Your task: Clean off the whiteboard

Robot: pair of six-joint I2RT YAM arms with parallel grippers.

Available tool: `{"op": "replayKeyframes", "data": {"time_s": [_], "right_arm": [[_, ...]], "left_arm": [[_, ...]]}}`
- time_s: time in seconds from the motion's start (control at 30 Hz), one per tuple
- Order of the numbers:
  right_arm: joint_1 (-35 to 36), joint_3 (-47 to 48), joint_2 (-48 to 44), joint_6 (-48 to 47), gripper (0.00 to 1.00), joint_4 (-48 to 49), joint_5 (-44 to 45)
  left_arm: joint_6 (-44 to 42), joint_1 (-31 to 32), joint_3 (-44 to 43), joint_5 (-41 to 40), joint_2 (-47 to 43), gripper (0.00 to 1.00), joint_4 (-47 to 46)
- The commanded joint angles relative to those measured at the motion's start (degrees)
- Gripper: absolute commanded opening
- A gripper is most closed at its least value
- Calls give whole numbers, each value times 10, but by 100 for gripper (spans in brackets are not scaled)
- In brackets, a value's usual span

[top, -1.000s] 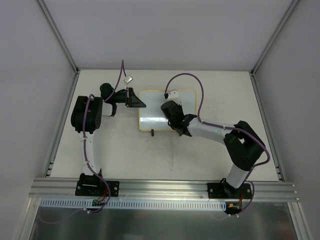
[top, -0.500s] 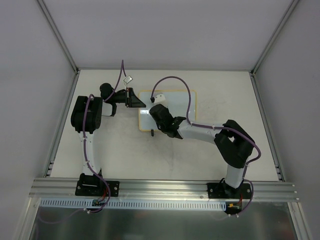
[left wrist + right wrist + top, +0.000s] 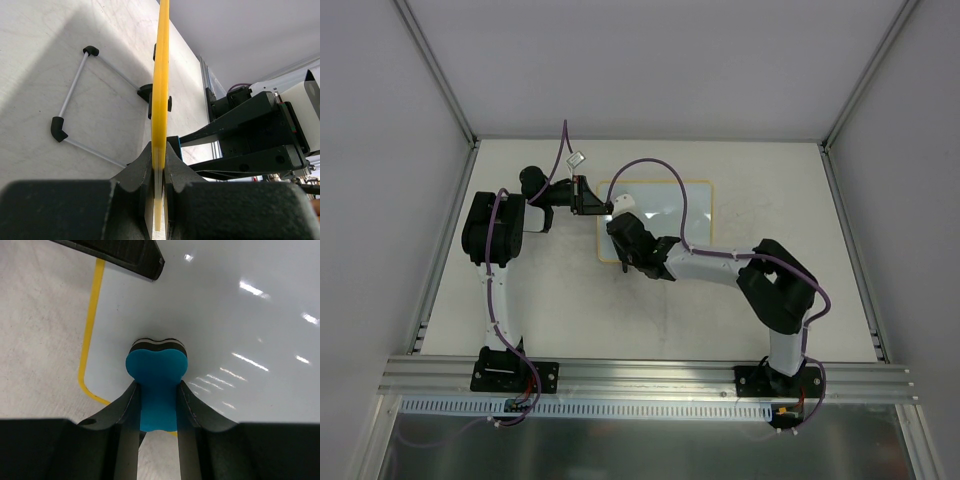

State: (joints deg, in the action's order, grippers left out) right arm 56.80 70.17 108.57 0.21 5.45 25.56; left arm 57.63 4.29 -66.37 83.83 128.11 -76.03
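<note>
Small rectangular glossy whiteboard (image 3: 655, 215) with a thin yellow frame is held up at a tilt over the pale grey table (image 3: 570, 300), in the far-middle area between the two arms.

Left gripper (image 3: 603, 205) reaches in from the left and is clamped on the whiteboard's left edge. In the left wrist view the frame runs edge-on between the two black fingers (image 3: 175, 167), pinched tight on both sides. A thin white wire stand with black end caps (image 3: 75, 85) shows on the table side of the frame. The held edge is lifted off the table.

Right gripper (image 3: 625, 240) sits over the whiteboard's near-left part, its arm stretched across from the right base. It's gripping a blue foam eraser (image 3: 156, 365) with a lobed tip and thin white and black layers at the end, and both fingers are snug against the eraser's sides. The tip is down on the white surface, just inside the rounded near-left corner of the yellow frame. The board around it is glossy white with streaks of reflected light.

The two grippers are close together — a black finger of the left one shows at the top of the right wrist view, on the frame edge.
</note>
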Motion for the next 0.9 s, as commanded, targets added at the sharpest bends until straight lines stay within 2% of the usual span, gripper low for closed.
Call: {"op": "replayKeyframes", "data": {"time_s": [0.0,0.27,0.57,0.87], "right_arm": [[-4,5,21,14,0,-4,-22],[-2,-35,-65,12,0,-10,-11],[28,-100,-186,34,0,-101,12],[33,-267,-332,118,0,-207,-18]], "left_arm": [[12,6,0,53,-19,0,-136],[14,6,-3,52,-19,0,-136],[15,5,-4,51,-17,0,-137],[17,4,-4,50,-16,0,-138]]}}
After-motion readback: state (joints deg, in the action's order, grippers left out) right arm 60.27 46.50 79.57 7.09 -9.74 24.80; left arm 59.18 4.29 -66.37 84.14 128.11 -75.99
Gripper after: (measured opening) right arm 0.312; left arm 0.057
